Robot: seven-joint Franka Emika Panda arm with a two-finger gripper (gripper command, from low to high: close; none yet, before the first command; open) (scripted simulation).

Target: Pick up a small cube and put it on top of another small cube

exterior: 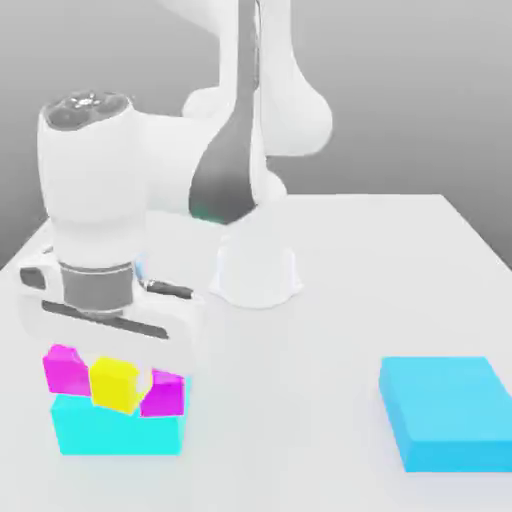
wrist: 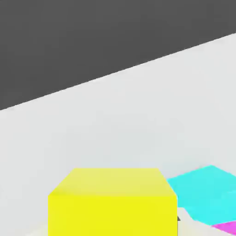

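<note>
Grasping looks done: the hand [exterior: 124, 386] holds the yellow cube [exterior: 113, 387] by the cyan block [exterior: 121, 430]; next, probably, lift it clear.

1. Your arm [exterior: 272, 85] rises from its white base [exterior: 256, 270], at the back in the exterior view, and reaches toward that view's left and forward.
2. Its dark-banded forearm link [exterior: 225, 170] leads across to the wrist [exterior: 92, 190], which stands nearly upright, its dark cap [exterior: 88, 110] on top.
3. Below the wrist's grey collar [exterior: 97, 287], you have the broad white hand [exterior: 110, 325], slanting slightly down toward the exterior view's right.
4. Your gripper [exterior: 119, 384] points downward beneath it, closed in a grip, with pale fingers [wrist: 189, 225] on either side in the hand view.
</note>
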